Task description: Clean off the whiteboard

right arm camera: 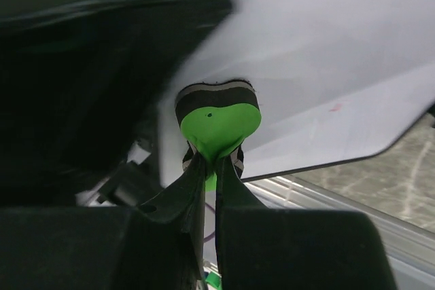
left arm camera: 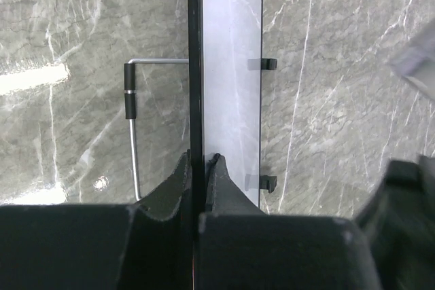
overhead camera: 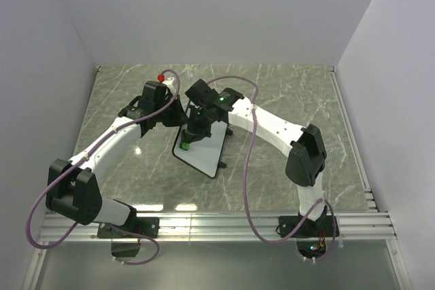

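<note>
Two tools are shut: the whiteboard [overhead camera: 204, 149], stood tilted on the table [overhead camera: 292, 93], is clamped at its black edge by the left tool [left arm camera: 202, 162], and a green eraser [right arm camera: 219, 120] is pinched by the right tool [right arm camera: 214, 162] against its white face.

The top view looks down on the counter [overhead camera: 292, 93] from above its near edge. The wrist views sit close behind the left pincer [left arm camera: 198, 168] and the right pincer [right arm camera: 212, 168]. All three share the whiteboard [overhead camera: 204, 153].
</note>
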Robot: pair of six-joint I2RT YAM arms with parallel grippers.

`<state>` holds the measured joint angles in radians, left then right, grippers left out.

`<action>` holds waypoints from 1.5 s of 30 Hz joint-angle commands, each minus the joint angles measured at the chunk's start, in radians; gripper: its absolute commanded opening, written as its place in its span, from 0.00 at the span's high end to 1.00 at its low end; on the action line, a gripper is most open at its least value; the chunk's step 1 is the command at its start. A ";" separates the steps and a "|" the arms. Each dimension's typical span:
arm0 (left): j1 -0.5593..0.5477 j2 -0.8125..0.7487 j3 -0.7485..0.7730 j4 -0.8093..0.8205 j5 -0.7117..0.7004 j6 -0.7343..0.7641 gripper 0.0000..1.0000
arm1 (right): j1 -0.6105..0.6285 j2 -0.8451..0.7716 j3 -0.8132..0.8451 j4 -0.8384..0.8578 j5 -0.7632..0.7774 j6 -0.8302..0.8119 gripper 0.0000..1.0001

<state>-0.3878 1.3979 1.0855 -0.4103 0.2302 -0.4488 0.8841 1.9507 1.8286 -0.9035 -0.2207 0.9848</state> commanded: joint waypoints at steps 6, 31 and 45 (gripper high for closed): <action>-0.036 0.026 -0.024 -0.093 -0.058 0.105 1.00 | 0.015 0.011 -0.099 0.121 -0.026 -0.006 1.00; -0.036 0.021 -0.009 -0.117 -0.100 0.102 0.99 | -0.137 -0.298 -0.270 0.038 0.219 -0.110 1.00; -0.036 0.085 0.105 -0.226 -0.216 0.062 0.50 | -0.428 -0.378 -0.739 0.120 0.316 -0.192 0.90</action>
<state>-0.4263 1.4784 1.1408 -0.5503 0.0883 -0.4038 0.4553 1.5639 1.0943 -0.8154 0.0605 0.8211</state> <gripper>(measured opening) 0.489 0.098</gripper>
